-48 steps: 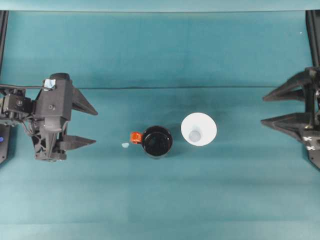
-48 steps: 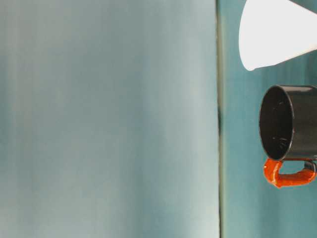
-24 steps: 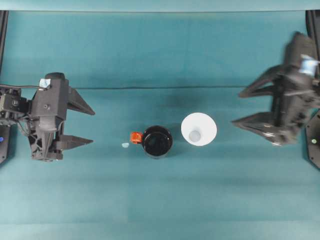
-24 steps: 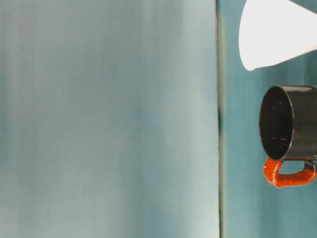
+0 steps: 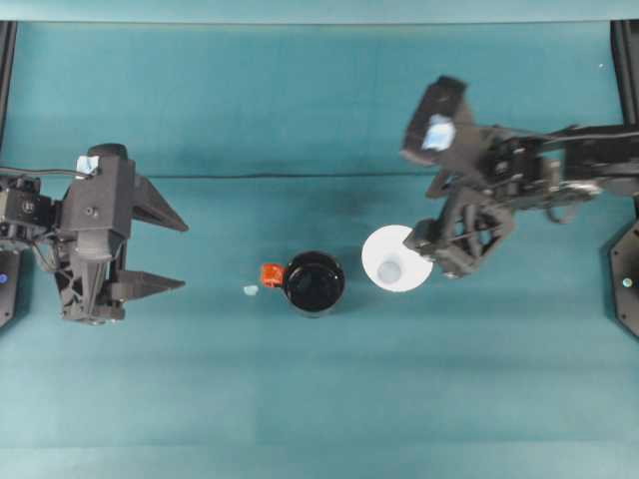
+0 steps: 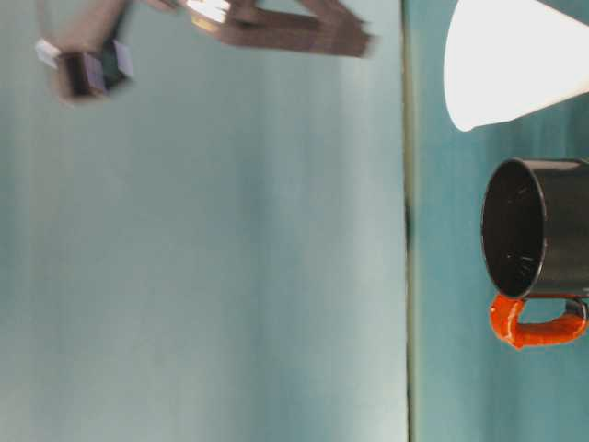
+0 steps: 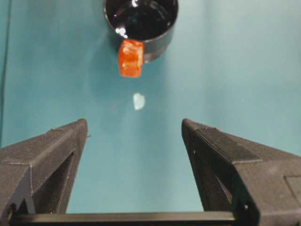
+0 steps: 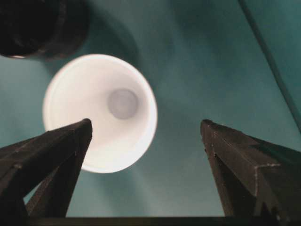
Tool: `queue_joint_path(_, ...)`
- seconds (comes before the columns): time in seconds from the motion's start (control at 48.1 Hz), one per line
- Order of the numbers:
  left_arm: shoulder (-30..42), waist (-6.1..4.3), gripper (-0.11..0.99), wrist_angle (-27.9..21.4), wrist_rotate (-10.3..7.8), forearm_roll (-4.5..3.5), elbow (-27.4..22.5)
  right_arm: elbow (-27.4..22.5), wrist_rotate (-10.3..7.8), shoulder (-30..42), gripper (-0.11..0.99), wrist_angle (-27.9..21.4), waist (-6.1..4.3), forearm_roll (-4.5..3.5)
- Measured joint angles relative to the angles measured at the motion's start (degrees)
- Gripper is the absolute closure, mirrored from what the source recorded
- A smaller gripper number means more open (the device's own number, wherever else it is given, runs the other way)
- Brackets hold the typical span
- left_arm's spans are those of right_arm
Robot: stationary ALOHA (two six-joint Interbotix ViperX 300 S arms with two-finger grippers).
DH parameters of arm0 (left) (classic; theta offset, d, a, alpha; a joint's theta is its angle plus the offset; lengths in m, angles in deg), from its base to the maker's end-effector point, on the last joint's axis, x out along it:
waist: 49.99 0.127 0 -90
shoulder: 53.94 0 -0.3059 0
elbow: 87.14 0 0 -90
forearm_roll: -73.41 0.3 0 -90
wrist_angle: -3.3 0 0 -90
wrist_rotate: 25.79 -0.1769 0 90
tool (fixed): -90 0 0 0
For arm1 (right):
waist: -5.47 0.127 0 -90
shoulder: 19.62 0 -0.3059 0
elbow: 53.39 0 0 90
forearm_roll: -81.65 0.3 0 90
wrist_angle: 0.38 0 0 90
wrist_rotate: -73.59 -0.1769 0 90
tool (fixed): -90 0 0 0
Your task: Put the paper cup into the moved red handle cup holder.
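Observation:
The white paper cup [image 5: 392, 261] stands upright at the table's middle, its greyish base visible inside [image 8: 101, 110]; its tapering side shows at table level [image 6: 506, 64]. Just left of it is the black red handle cup holder [image 5: 315, 282] [image 6: 543, 239] [image 8: 42, 26], its red handle [image 5: 271, 274] [image 7: 130, 58] pointing left. My right gripper [image 5: 430, 255] [image 8: 146, 123] hangs open above the cup's right rim, one finger over the cup, the other beyond it. At the far left my left gripper [image 5: 183, 254] [image 7: 134, 123] is open, facing the holder [image 7: 141, 21] from a distance.
A tiny white scrap [image 5: 250, 289] [image 7: 138, 100] lies just left of the red handle. A seam in the teal cloth [image 5: 300, 177] runs across behind the cups. Dark frame posts [image 5: 6, 60] stand at the back corners. The right arm appears blurred overhead [image 6: 276, 28].
My right arm has swung in from the right edge and now hovers over the paper cup's right side. Left arm, cup and holder have barely moved.

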Motion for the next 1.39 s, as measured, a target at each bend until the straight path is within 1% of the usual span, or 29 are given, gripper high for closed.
queue_joint_path(0.104, -0.1, 0.00, 0.02, 0.0, 0.00, 0.00, 0.0, -0.3, 0.00, 2.6, 0.02, -0.3, -0.44, 0.00)
queue_joint_path(0.353, -0.1, 0.00, 0.02, 0.0, 0.00, 0.00, 0.0, -0.5, 0.00, 7.0, 0.03, -0.4, -0.88, 0.00)
queue_joint_path(0.644, -0.1, 0.00, 0.02, 0.0, 0.00, 0.00, 0.1, -0.5, 0.00, 10.1, 0.03, -0.4, -1.05, 0.00)
queue_joint_path(0.727, -0.1, 0.00, 0.02, 0.0, 0.00, 0.00, 0.1, -0.5, 0.00, 10.6, 0.04, -0.3, -1.14, 0.00)
queue_joint_path(0.81, -0.1, -0.09, 0.02, 0.0, 0.00, 0.00, 0.1, -0.5, 0.00, 10.8, 0.08, -0.2, -1.14, 0.00)
queue_joint_path(0.893, -0.1, 0.00, 0.02, 0.0, 0.00, 0.00, 0.1, -0.6, 0.00, 10.9, 0.15, 0.0, -1.14, 0.26)
queue_joint_path(0.935, -0.1, 0.00, 0.02, 0.0, 0.00, 0.00, 0.1, -0.6, 0.00, 10.9, 0.19, 0.3, -1.05, 0.62)
queue_joint_path(0.977, -0.1, -0.09, 0.02, 0.0, 0.00, 0.00, 0.1, -0.7, 0.00, 11.0, 0.24, 0.4, -1.05, 0.79)
queue_joint_path(1.101, -0.1, -0.09, 0.02, 0.0, 0.00, 0.00, 0.1, -0.9, 0.00, 11.0, 0.48, 1.0, -1.05, 2.02)
queue_joint_path(1.184, -0.1, -0.09, 0.02, 0.0, 0.00, 0.00, 0.1, -0.9, 0.00, 11.0, 0.69, 0.9, -1.14, 3.16)
queue_joint_path(1.247, 0.0, 0.00, 0.02, 0.0, 0.00, 0.00, 0.1, -0.9, -0.09, 11.1, 0.80, 0.8, -1.14, 3.69)
queue_joint_path(1.33, -0.1, -0.09, 0.02, 0.0, 0.00, 0.00, 0.1, -0.9, 0.00, 11.0, 0.91, 0.7, -1.14, 4.22)
queue_joint_path(1.371, -0.1, -0.09, 0.02, 0.0, 0.00, 0.09, 0.1, -1.0, -0.09, 11.0, 0.94, 0.7, -1.14, 4.75)
queue_joint_path(1.392, -0.1, -0.09, 0.02, 0.0, 0.00, 0.00, 0.1, -1.0, 0.00, 11.0, 0.96, 0.8, -1.14, 5.01)
